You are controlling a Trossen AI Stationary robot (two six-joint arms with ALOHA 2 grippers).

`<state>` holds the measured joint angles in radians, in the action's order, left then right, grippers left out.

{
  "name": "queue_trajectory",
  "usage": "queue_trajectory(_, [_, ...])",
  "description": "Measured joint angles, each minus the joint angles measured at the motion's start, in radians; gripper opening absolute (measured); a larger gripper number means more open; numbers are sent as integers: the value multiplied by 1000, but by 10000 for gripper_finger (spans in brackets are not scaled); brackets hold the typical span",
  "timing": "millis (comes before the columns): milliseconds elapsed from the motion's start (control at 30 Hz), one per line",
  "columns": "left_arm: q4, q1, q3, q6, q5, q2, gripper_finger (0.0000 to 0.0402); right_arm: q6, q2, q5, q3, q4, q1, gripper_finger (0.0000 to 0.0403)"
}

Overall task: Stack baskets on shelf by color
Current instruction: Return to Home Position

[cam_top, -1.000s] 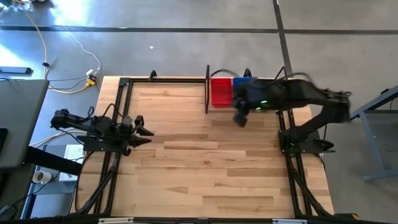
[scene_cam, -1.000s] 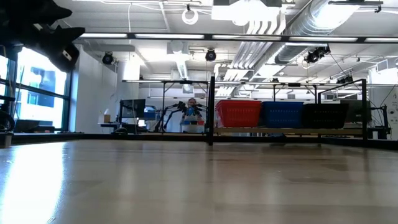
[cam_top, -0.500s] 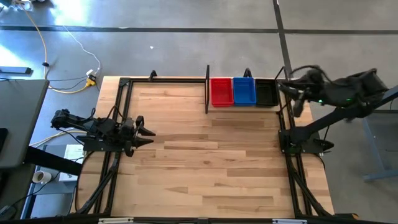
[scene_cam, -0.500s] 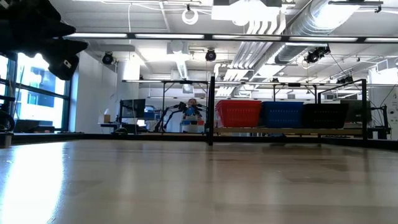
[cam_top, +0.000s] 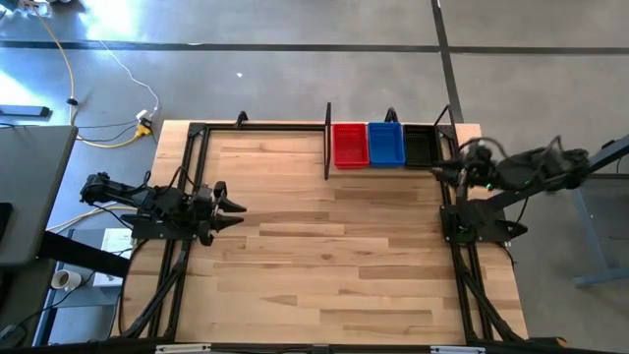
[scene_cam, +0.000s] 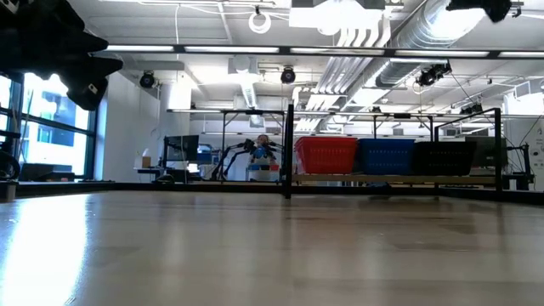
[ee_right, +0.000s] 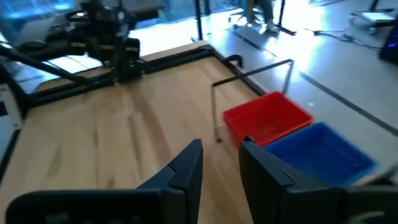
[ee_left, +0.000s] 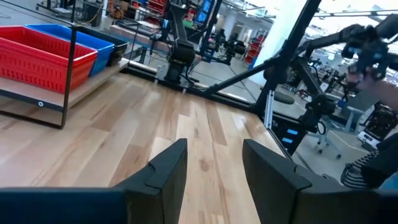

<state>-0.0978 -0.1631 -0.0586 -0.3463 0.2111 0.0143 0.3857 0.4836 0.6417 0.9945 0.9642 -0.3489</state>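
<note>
The baskets are sitting side by side in the shelf (cam_top: 327,144) at the far edge of the table (cam_top: 314,265). The red baskets (cam_top: 350,146) are lying at the shelf's left end. The blue baskets (cam_top: 385,145) are touching them in the middle, and the black baskets (cam_top: 421,147) are filling the right end. In the low view the three colours are lining up in one row on the shelf's wood base, red (scene_cam: 325,155), blue (scene_cam: 384,156) and black (scene_cam: 444,157). How many are lying in each pile cannot be told.

The right gripper (cam_top: 442,173) is hanging over the table's right edge, just beside the shelf's right end. It is near the black baskets but touching none. In its own wrist view its fingers (ee_right: 186,167) are standing a little apart with nothing between them, and the red and blue baskets are lying ahead of them.

The left gripper (cam_top: 236,214) is waiting at the left side of the table, well apart from the shelf. It is pointing towards the middle of the table. Its fingers (ee_left: 166,169) are spread with a clear gap and are holding nothing. In its wrist view the red baskets (ee_left: 43,59) are showing far off to one side, behind a shelf upright.
</note>
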Motion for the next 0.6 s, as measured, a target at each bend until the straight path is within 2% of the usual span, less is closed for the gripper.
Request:
queue_trajectory(200, [0, 0, 0, -1, 1, 0, 145, -51, -125, -10, -298, -307, 0, 91])
queue_trajectory(333, [0, 0, 0, 0, 2, 0, 145, -74, -185, -24, -447, -482, 0, 91])
queue_trajectory(600, [0, 0, 0, 0, 2, 0, 145, -27, -261, -103, -666, -668, 0, 91])
